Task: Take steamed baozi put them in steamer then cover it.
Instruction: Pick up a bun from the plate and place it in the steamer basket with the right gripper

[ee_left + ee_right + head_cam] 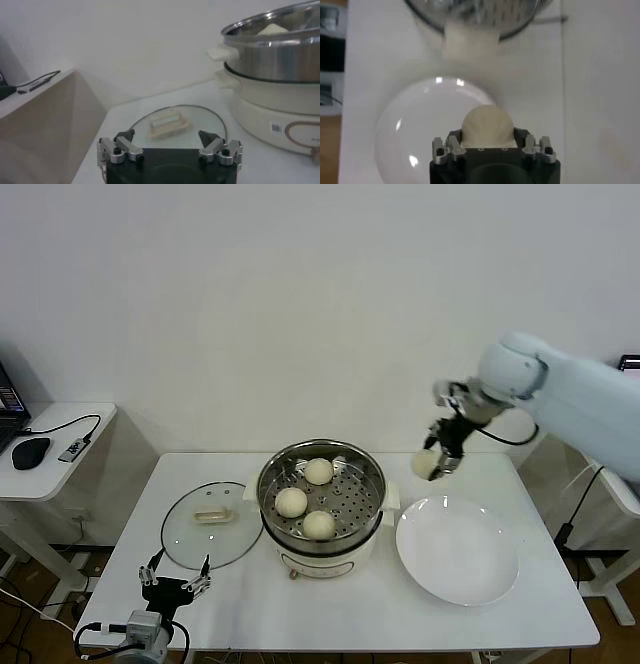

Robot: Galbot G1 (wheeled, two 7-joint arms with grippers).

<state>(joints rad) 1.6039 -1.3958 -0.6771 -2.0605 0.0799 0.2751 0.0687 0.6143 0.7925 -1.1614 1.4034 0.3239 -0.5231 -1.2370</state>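
Baozi work runs near to far: the left gripper (176,580) waits with fingers spread at the near left edge, just short of the cover (211,524) lying flat. Three buns sit in the steamer (322,494). Far right, above the plate (458,550), the right gripper (437,465) pinches the fourth baozi (487,125). It should carry left and set down in the basket's open gap, releasing gently.

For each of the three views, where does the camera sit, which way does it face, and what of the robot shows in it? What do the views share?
Head: high on the robot, looking down at the table; both arms show.
Left wrist: low behind the open left gripper, facing the cover and steamer.
Right wrist: above the plate, looking down past the right gripper holding a baozi.
Shared: all show the steamer; head and left wrist share the cover, head and right wrist the plate.
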